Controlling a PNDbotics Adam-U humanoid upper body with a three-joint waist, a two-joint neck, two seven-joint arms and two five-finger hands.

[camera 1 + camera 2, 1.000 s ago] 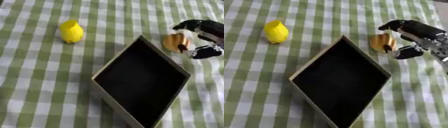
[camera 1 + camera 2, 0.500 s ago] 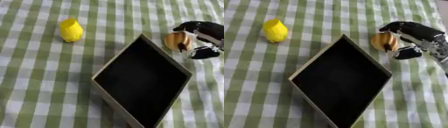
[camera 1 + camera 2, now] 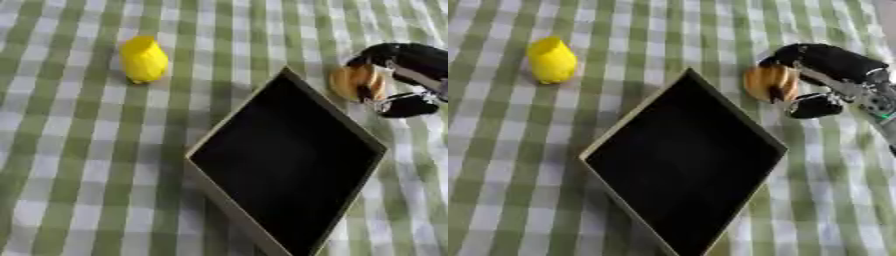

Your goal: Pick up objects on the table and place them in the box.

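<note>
While your right hand (image 3: 820,75) is curled round the bun (image 3: 768,83), fingers over the top and thumb below it, nothing has reached the box (image 3: 636,135) yet; its dark inside shows bare in both views. The bun sits just beside the box's right-hand rim, close over the checked cloth of the tabletop (image 3: 61,150), and whether it is lifted clear of the cloth I cannot tell; the yellow fruit (image 3: 143,60), something like a lemon, lies well apart on the far left, untouched. So by my judgement you are on the first of two items: carry the bun over the rim and let go, then fetch the yellow one. The right eye view shows more of your wrist and forearm running off toward the right edge; the left eye view cuts the hand near its edge. Your left hand appears in neither view.
</note>
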